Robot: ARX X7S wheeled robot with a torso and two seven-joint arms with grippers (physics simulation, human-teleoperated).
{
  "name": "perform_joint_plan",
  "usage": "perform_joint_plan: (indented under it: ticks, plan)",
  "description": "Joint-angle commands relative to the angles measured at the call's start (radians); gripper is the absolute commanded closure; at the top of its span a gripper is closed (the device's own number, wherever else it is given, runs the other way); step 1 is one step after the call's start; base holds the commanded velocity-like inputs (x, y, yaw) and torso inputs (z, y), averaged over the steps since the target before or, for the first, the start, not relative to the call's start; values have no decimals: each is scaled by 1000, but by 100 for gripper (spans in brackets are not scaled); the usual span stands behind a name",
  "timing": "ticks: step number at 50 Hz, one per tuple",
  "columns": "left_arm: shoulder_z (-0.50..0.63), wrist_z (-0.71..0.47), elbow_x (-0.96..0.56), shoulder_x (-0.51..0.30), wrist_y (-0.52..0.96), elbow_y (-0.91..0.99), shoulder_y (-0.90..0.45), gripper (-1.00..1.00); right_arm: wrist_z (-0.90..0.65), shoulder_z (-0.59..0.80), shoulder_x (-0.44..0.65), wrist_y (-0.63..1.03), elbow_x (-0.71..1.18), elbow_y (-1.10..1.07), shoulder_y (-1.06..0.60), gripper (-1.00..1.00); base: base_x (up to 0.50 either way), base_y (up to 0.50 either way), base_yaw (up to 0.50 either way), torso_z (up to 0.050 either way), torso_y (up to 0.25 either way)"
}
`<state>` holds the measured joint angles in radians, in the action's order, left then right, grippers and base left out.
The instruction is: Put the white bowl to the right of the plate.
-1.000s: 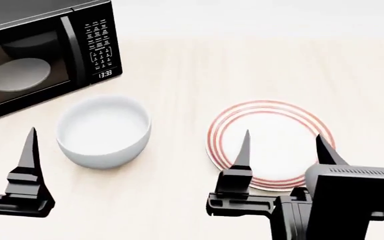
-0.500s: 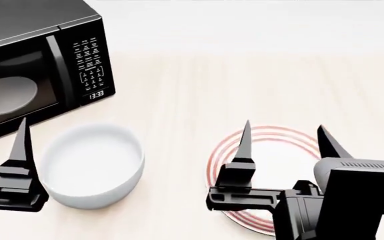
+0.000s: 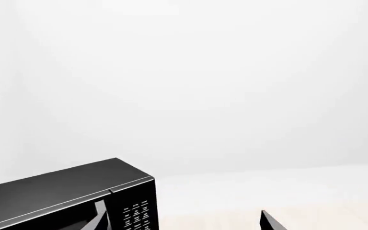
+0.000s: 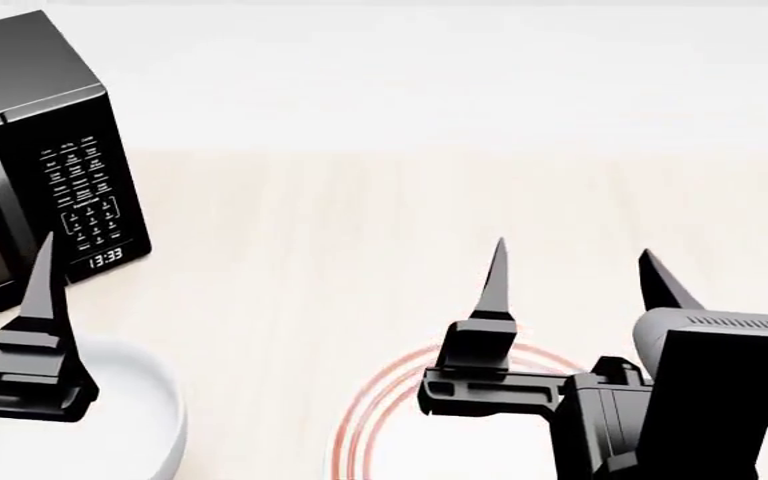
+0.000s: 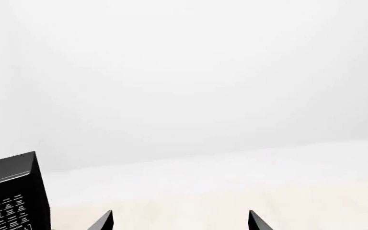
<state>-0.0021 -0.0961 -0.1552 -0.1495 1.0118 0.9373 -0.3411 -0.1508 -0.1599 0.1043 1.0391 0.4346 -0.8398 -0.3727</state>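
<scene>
In the head view the white bowl [image 4: 133, 415] sits at the bottom left, cut off by the frame edge. One finger [image 4: 41, 300] of my left gripper stands in front of its left part; the other finger is out of frame. The plate [image 4: 361, 425] with red-orange rings lies at the bottom centre, partly hidden by my right gripper [image 4: 575, 278], which hovers over it, open and empty. The wrist views show neither bowl nor plate. The left gripper [image 3: 182, 226] and the right gripper [image 5: 180, 224] both show wide-apart tips with nothing between them.
A black microwave [image 4: 37, 150] stands at the back left on the pale wooden table [image 4: 357, 220]. It also shows in the left wrist view [image 3: 56, 203] and in the right wrist view [image 5: 8, 196]. A white wall lies behind the table.
The head view has shifted. The microwave, bowl and plate have slid down and left in the frame, and bowl and plate are now cut off at the bottom. Both grippers stay open.
</scene>
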Motion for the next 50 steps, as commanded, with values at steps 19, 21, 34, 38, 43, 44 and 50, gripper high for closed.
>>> perform_joint_plan:
  ticks: [19, 21, 34, 38, 43, 44, 50]
  plan:
    - [-23, -14, -26, -14, -35, -18, 20, -100, -28, 57, 31, -86, -24, 37, 30, -100, 299, 0, 0, 0, 1]
    - [-26, -14, -27, -15, -40, -22, 22, -100, -50, 43, 22, -42, -12, 39, 13, -100, 0, 0, 0, 0, 0]
    - [-107, -16, -23, -59, -77, -16, 81, -100, -179, 102, 34, 268, -12, -110, -157, -100, 0, 0, 0, 0, 0]
    - [-216, 7, -66, -63, -50, 1, 100, -100, -157, -16, -65, 479, 79, -105, -265, -100, 0, 0, 0, 0, 0]
    - [-217, -99, 52, -112, -23, 2, 127, -100, -385, -136, -43, 531, 554, 55, -379, -100, 0, 0, 0, 0, 0]
    - [-224, -107, 57, -111, -14, 1, 125, -100, -451, -156, -39, 529, 689, 83, -401, -100, 0, 0, 0, 0, 0]
    - [-277, -95, 49, -127, -16, 6, 139, -100, -724, -158, -45, 519, 994, 310, -551, -100, 0, 0, 0, 0, 0]
